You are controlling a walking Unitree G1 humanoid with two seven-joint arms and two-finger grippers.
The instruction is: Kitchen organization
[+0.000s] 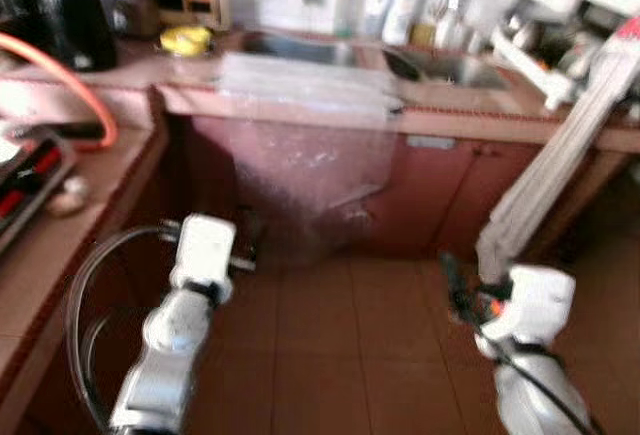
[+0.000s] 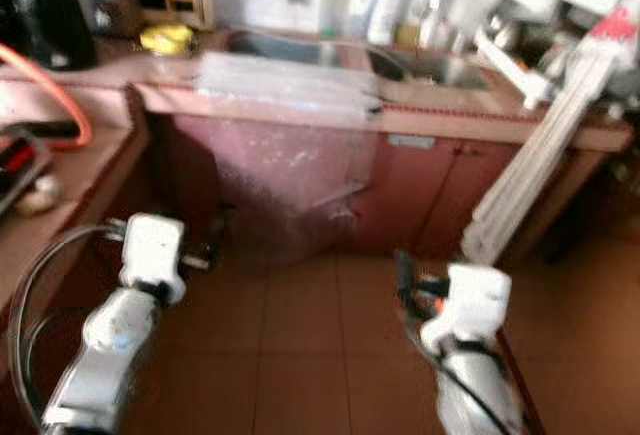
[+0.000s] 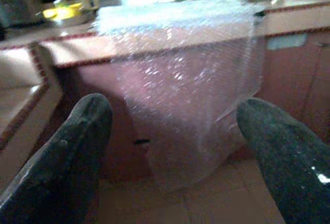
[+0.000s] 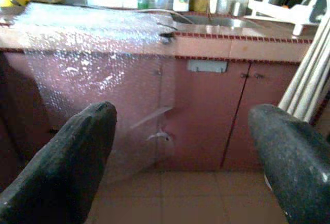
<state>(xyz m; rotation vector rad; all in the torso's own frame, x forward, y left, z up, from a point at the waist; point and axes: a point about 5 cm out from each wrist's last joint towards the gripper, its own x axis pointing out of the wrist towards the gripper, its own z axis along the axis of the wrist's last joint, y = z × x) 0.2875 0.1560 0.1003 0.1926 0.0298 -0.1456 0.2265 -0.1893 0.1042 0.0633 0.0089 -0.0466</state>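
Two grippers, left (image 3: 170, 147) and right (image 4: 180, 152), jaws spread and empty, face bubble wrap (image 1: 300, 155) draped off the worktop (image 1: 480, 120); snagging could drag it down.

Head downward, wrists forward; all share bubble wrap (image 1: 300, 155)

Two silver metal arms end in white boxy wrist housings; a black cable loops beside the left arm (image 1: 165, 355), the right arm (image 1: 530, 375) carries an orange marking, and the long gripper fingers (image 3: 62, 162) are matte black
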